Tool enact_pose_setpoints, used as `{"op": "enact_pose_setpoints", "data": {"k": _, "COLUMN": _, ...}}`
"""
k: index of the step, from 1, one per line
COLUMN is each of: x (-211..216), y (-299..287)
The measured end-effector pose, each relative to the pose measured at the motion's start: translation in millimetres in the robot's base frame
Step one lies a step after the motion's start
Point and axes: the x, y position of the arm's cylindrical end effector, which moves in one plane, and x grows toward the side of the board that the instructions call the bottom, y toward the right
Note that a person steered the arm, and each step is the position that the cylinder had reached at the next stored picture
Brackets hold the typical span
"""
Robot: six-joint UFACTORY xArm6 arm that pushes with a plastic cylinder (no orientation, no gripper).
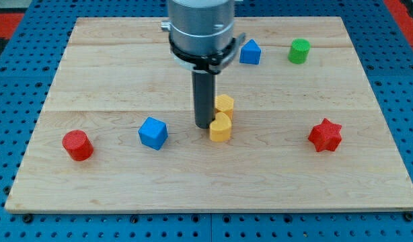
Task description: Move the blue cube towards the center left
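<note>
The blue cube (153,132) lies on the wooden board (112,60), left of centre and a little below the middle. My tip (204,126) stands to the cube's right, about a block's width away from it. The tip touches or nearly touches the left side of two yellow blocks: a yellow hexagon-like block (224,104) and a yellow rounded block (220,128) right below it.
A second blue block with a peaked top (250,52) sits near the view's top, right of the arm body. A green cylinder (299,51) is at the top right. A red star (325,135) is at the right. A red cylinder (77,145) is at the lower left.
</note>
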Motion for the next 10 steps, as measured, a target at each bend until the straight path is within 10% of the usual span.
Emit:
{"op": "enact_pose_setpoints", "data": {"k": 3, "x": 49.8, "y": -27.2}}
{"op": "enact_pose_setpoints", "data": {"k": 10, "x": 23.1, "y": -84.8}}
